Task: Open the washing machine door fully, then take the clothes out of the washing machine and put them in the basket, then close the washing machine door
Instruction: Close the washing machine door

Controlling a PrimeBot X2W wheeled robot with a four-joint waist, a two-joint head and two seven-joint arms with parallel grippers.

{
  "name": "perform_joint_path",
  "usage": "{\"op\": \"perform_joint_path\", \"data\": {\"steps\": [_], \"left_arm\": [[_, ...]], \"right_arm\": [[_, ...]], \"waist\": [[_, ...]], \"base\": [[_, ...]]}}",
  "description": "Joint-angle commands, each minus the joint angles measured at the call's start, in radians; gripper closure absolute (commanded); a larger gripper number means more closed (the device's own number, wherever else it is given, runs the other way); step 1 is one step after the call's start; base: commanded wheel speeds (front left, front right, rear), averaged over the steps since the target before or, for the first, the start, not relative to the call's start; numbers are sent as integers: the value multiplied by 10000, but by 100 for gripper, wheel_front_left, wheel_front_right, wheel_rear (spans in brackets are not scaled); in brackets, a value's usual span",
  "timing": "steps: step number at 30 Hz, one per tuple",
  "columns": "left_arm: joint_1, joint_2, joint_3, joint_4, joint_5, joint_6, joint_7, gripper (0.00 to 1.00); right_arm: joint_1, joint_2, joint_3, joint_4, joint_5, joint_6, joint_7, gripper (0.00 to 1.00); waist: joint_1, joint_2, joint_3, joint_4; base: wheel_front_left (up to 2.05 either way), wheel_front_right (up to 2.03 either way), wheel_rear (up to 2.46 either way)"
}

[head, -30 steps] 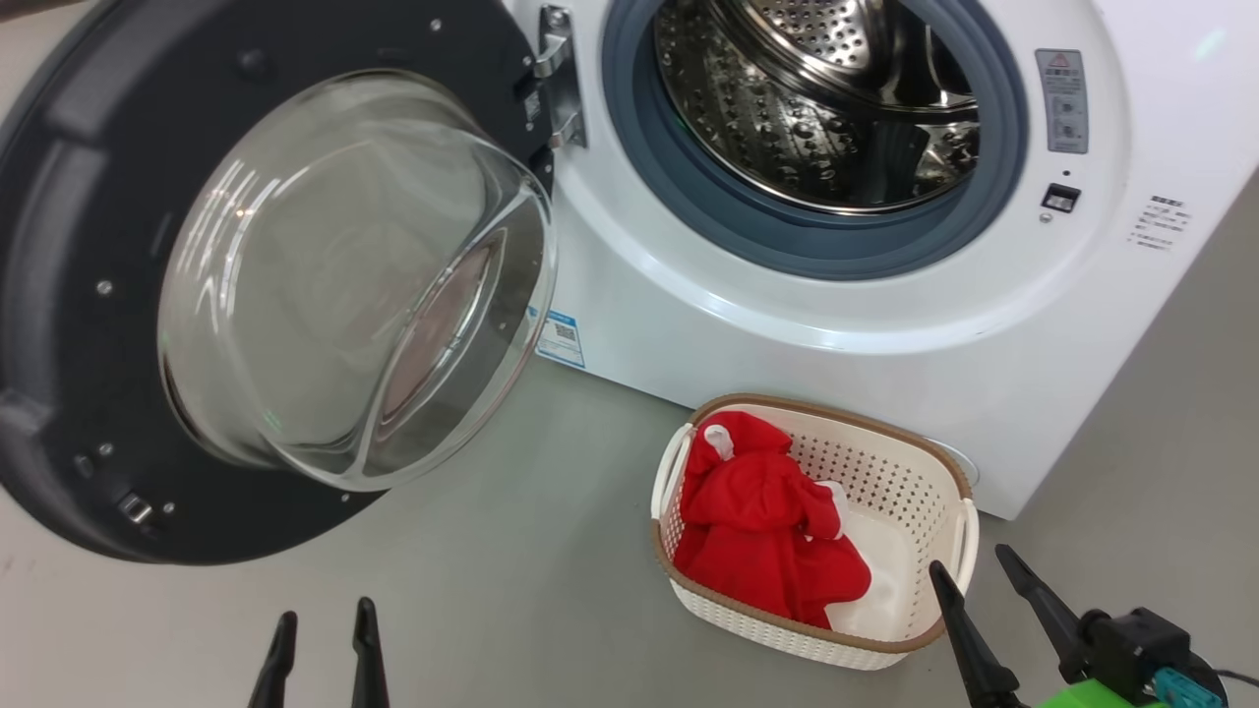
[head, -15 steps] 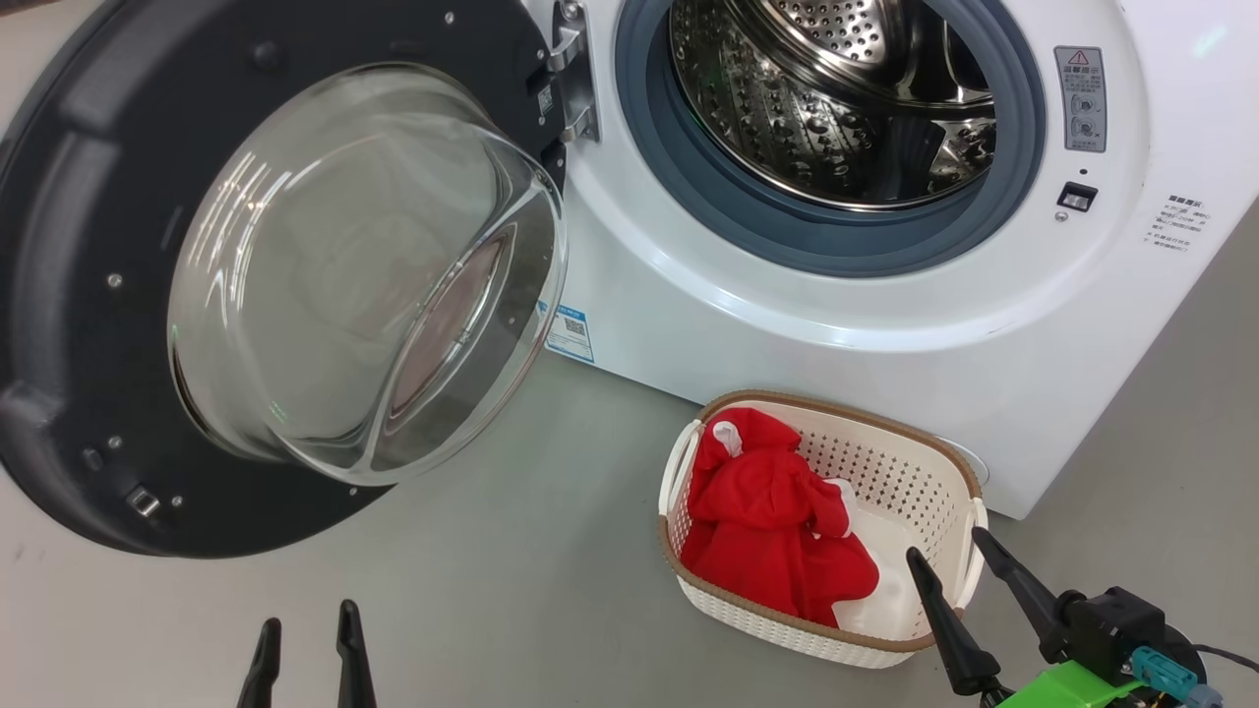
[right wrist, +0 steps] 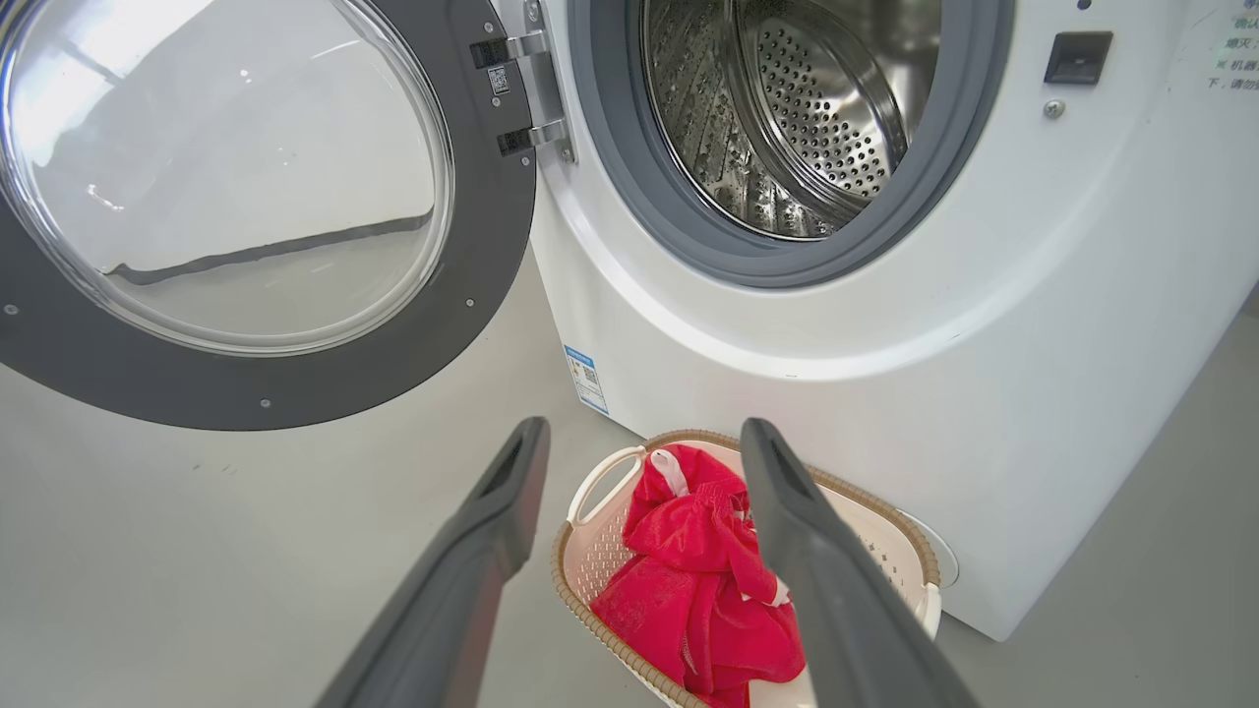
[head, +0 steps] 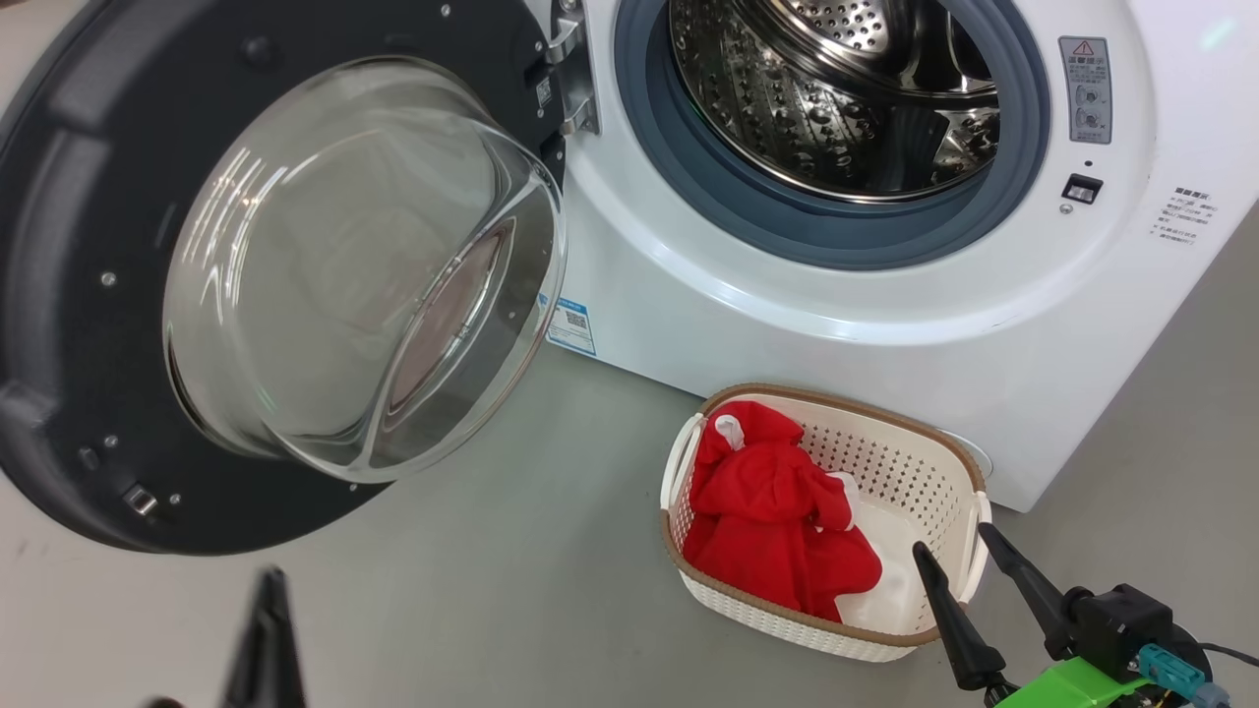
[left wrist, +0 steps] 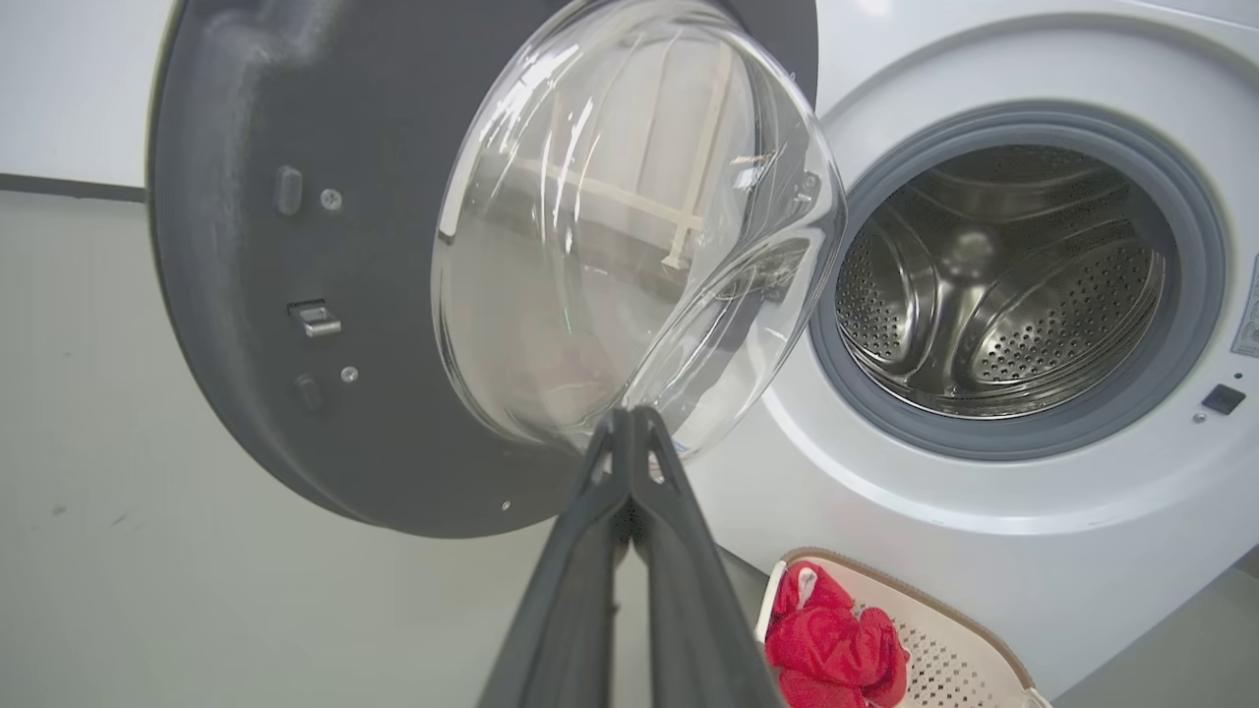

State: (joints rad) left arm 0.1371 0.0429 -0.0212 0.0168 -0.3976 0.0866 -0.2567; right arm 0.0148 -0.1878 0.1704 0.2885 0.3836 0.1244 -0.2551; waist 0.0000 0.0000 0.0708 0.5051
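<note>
In the head view, the washing machine door (head: 59,295) stands swung wide open across the upper left of the frame, its glass bowl (head: 354,265) bulging toward the camera. The washing machine (head: 787,315) takes up the upper right, its steel drum (head: 836,88) ringed by blue-grey rubber. The basket (head: 925,472) sits on the grey floor (head: 492,590) at lower right, just in front of the machine's base. The clothes (head: 777,521) are piled red in its left half. The right gripper (head: 954,543) is at the lower right corner, fingers parted, tips over the basket's near right corner. The left gripper (head: 266,639) is a dark blurred shape at the bottom left. In the left wrist view, its two fingers rise from the bottom centre pressed together with nothing between them. Their tips lie against the lower edge of the glass bowl in the picture; whether they touch it cannot be told. In the right wrist view, that gripper's fingers are spread wide at the bottom of the frame. Between them lie the basket and the clothes, with the open door at upper left and the drum at upper right.
</note>
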Motion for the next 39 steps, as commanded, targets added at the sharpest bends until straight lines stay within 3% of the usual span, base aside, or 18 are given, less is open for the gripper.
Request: {"op": "perform_joint_path", "data": {"steps": [1, 7, 11, 14, 20, 30, 39], "left_arm": [[-670, 74, 708, -596, 39, -184, -51, 100], [-1637, 74, 2208, -1320, 273, -803, -51, 100], [-2712, 191, 3628, -1470, 578, -1549, -51, 100], [-3976, 758, 4746, -1013, 187, -1965, -51, 100], [-5915, 2162, 5442, 1237, -947, -2134, -2, 100], [-8397, 3801, 6045, 5887, -3571, -2157, 2958, 100], [-9343, 4667, 5879, 8085, -5433, -2170, 6582, 100]], "right_arm": [[-242, -79, 99, -272, 105, 63, -67, 0], [-144, 15, -5, -303, 74, 63, -67, 0], [-79, 94, -66, -320, 60, 63, -67, 0], [-17, 148, -185, -379, 28, 63, -67, 0], [75, 164, -298, -436, -19, 63, -67, 0], [61, 296, -482, -573, -97, 63, -67, 0], [-51, 281, -464, -615, -128, 63, -67, 0]], "waist": [[0, 0, 25, 15], [0, 0, 35, 26], [0, 0, 37, 17], [0, 0, 97, 10], [0, 0, 200, 40], [0, 0, 490, 37], [0, 0, 802, -112]], "base": [[0, 0, 0], [0, 0, 0], [0, 0, 0], [0, 0, 0], [0, 0, 0], [0, 0, 0], [0, 0, 0]]}}
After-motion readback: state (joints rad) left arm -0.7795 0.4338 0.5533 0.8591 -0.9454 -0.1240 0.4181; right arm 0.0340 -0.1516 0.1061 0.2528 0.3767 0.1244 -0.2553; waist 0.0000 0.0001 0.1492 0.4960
